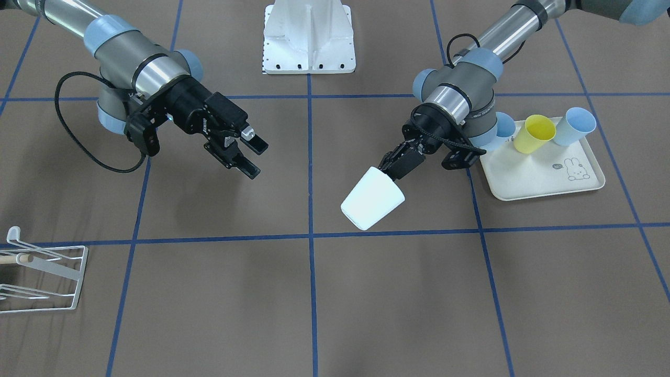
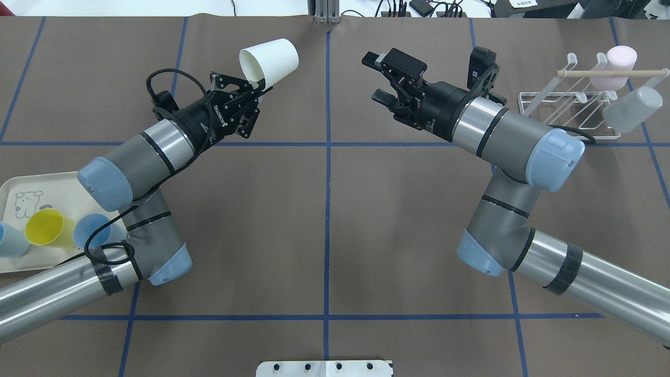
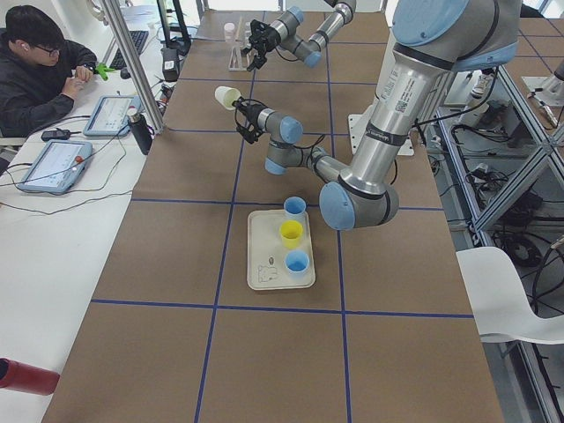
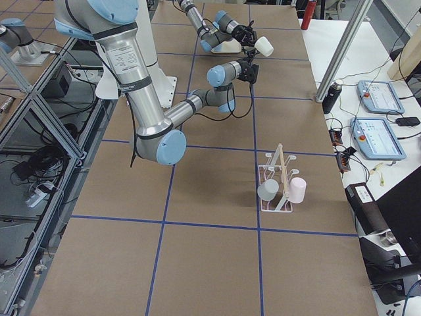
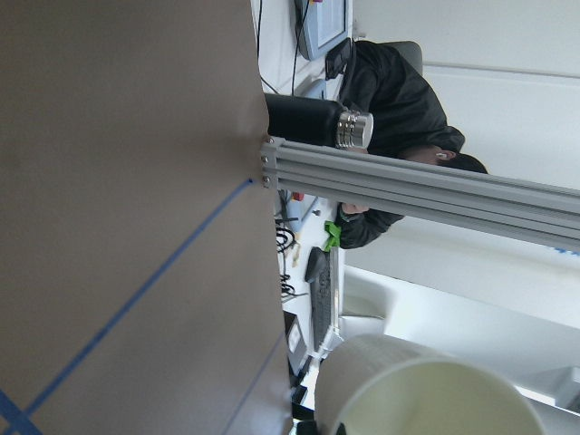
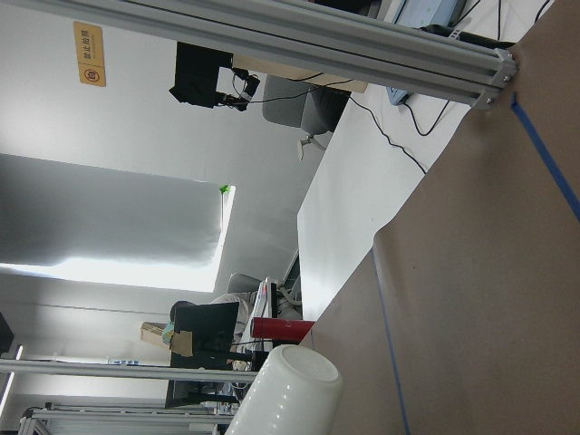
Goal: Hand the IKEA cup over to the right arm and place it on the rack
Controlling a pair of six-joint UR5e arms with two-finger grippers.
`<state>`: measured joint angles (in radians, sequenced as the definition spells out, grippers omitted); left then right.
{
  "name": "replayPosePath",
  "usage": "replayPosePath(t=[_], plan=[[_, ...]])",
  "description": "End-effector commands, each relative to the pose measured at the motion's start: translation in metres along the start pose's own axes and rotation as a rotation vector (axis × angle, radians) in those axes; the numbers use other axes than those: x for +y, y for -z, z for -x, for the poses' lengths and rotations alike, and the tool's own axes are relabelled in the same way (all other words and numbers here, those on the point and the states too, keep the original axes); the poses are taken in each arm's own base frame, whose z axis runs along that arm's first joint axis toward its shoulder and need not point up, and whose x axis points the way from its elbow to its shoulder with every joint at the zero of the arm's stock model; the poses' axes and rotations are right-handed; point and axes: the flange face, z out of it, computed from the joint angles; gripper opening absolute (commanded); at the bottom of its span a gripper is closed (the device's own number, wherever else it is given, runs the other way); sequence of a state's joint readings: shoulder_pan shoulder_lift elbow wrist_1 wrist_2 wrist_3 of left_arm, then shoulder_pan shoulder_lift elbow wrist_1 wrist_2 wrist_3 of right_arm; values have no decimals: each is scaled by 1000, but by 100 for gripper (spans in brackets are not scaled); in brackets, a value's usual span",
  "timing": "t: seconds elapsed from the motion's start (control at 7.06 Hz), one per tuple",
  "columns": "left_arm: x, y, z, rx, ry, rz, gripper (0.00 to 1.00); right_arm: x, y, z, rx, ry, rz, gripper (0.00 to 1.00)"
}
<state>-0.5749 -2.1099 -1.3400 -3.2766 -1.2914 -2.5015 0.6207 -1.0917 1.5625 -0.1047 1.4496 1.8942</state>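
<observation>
Cup [image 1: 372, 198] aloft in L end effector [image 1: 388, 175], R arm [image 1: 152, 78] apart.

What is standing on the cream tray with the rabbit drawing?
Three cups in a row: a yellow cup between two light-blue cups. In the front-facing view the left arm hides most of one.
</observation>
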Motion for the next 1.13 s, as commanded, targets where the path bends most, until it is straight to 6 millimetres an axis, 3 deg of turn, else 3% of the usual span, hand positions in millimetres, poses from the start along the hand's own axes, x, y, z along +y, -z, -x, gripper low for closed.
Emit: replayPosePath(t=[0.0, 0.71, 0.99], plan=[[36, -13, 8, 40, 100, 88, 0, 15, -5, -3, -5, -8, 6, 100], [90, -28, 26, 33, 145, 160, 0, 16, -9, 2, -18, -14, -3, 100], [96, -29, 29, 35, 153, 166, 0, 16, -11, 6, -26, -32, -10, 100]])
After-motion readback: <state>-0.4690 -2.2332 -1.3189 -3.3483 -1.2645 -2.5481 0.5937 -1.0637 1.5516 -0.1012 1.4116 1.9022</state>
